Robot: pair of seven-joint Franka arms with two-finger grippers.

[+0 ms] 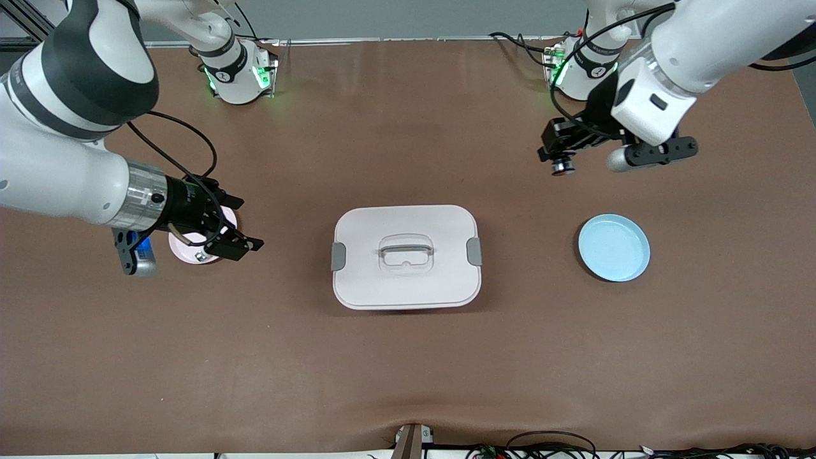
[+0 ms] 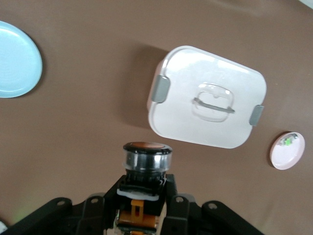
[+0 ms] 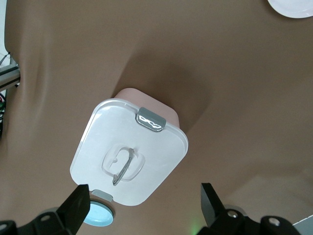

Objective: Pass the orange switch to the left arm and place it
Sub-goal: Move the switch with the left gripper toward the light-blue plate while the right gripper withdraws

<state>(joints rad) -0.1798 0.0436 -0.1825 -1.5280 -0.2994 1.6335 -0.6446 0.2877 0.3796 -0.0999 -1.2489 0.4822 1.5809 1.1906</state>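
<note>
The orange switch [image 2: 146, 159], a small black cylinder with an orange face, is clamped in my left gripper [image 2: 145, 196]. In the front view that left gripper [image 1: 561, 153] hangs with the switch [image 1: 562, 167] over bare table between the left arm's base and the blue plate [image 1: 614, 247]. The white box [image 1: 406, 256] with grey clips stands closed at the table's middle. My right gripper [image 1: 241, 224] is open and holds nothing, high over the pink plate [image 1: 182, 245] at the right arm's end. Its open fingers [image 3: 78, 205] frame the box [image 3: 129, 156].
A small green-and-silver part [image 2: 289, 142] lies on the pink plate [image 2: 287, 152]. The blue plate [image 2: 14, 58] holds nothing. Cables trail along the table edge nearest the camera [image 1: 548, 443]. Brown cloth covers the whole table.
</note>
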